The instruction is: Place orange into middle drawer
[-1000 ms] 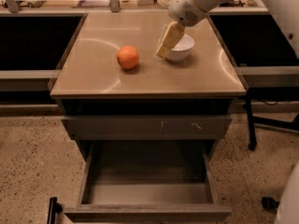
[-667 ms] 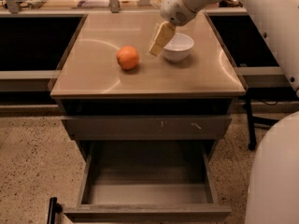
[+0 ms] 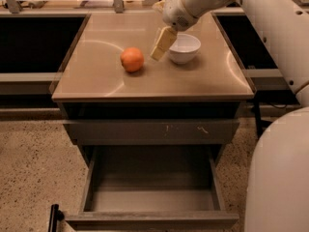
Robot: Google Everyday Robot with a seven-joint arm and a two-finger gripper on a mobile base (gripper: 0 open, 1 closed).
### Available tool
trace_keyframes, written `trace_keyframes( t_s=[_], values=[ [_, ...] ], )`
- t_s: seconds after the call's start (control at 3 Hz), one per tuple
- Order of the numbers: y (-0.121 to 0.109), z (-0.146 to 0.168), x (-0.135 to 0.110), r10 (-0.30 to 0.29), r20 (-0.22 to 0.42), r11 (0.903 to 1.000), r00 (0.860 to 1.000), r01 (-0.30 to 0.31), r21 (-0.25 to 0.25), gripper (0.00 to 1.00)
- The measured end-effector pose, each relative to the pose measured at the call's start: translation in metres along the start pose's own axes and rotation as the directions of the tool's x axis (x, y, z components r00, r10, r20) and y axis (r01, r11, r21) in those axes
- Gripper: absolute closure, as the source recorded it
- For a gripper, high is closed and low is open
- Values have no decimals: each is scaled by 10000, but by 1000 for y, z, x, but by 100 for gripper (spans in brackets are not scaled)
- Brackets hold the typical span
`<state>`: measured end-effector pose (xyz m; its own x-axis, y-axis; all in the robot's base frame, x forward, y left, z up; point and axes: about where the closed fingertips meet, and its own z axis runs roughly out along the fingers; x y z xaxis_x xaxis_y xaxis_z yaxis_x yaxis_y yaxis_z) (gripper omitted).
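A brown, smooth-topped cabinet (image 3: 193,79) is being viewed from the front and slightly above, filling the middle of the frame. A small, round, bright orange fruit (image 3: 132,59) is sitting on the cabinet top, left of centre, and nothing is touching it. To its right, in the upper middle of the frame, a small round white bowl (image 3: 186,48) is resting upright on the same surface.

A white robot arm (image 3: 193,1) is reaching in from the upper right. Its pale cream gripper (image 3: 158,52) is being held tilted, its tip pointing down and to the left, between the orange and the bowl. The gripper is being seen side-on as one pale block, but it is open. Nothing is being carried by it. In the picture its tip is lying just beside the left rim of the bowl and near the orange, with a gap showing between it and the fruit; whether the bowl is being touched cannot be told.

Below the cabinet top, a grey drawer front with white scratch marks (image 3: 152,132) is being kept closed. Under it, in the lower middle of the frame, a wide, shallow grey-brown drawer (image 3: 152,220) is standing pulled out, its lighter grey floor exposed. The orange is well apart from this drawer, up on the cabinet top.

The robot's rounded white body (image 3: 280,178) is filling the lower right corner, and a speckled beige floor (image 3: 34,168) is showing at the lower left.
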<state>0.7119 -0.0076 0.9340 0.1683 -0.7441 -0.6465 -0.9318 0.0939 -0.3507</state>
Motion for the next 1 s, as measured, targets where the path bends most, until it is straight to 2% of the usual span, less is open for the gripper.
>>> trace_keyframes(
  t_s=[0.67,1.0],
  values=[
    [-15,56,-7,216,807,9989,9965,-182,-433,0],
    [-15,79,-9,414,1103,9963,9930,-327,-797,0]
  ],
)
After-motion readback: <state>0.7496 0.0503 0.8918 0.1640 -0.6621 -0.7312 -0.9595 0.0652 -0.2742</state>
